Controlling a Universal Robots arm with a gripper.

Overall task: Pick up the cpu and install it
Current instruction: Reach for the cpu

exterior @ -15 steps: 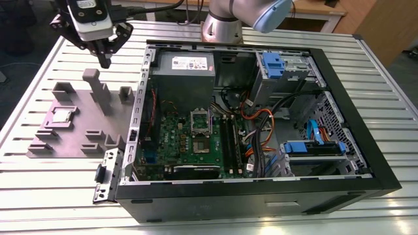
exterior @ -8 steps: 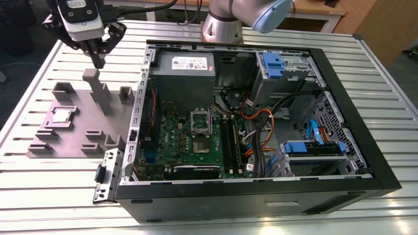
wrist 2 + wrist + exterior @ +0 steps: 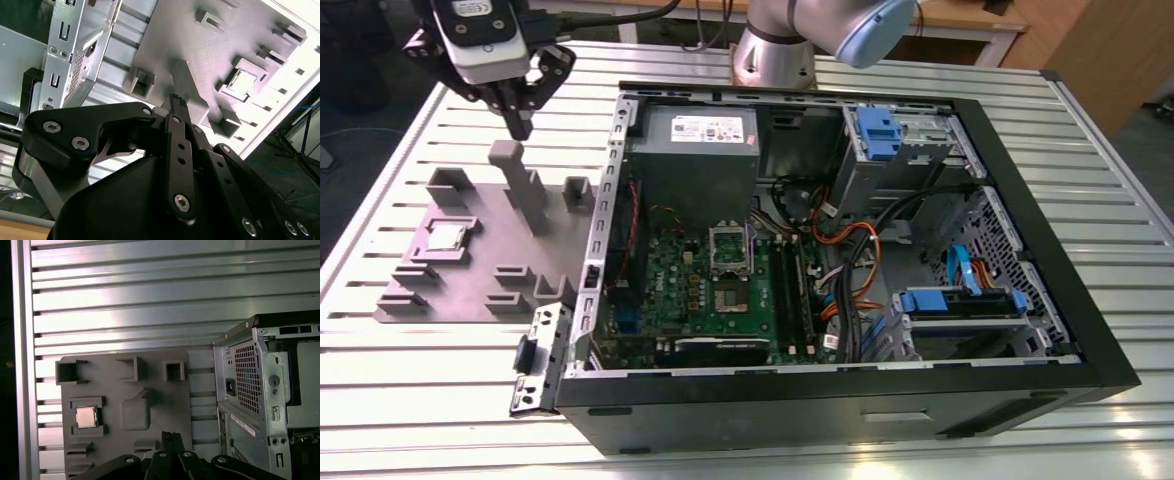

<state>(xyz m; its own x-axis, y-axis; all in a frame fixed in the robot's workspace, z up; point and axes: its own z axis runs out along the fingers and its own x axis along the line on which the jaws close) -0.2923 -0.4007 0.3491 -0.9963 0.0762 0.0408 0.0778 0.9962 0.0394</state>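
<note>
Bare slatted desk (image 3: 414, 400) rings the gray fixture plate (image 3: 474, 268), which lies just beside the open computer case (image 3: 854, 385), and the claw (image 3: 520, 128), shut tight and empty, hangs just above the plate's tall post (image 3: 507, 155), apart from the cpu (image 3: 447, 237) lying in its square recess.

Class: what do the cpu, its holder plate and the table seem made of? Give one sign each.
The cpu: metal top, shiny silver glare. The holder plate: probably plastic, matte uniform gray, moulded pockets. The table: likely aluminium, pale brushed slats reflecting light.
</note>
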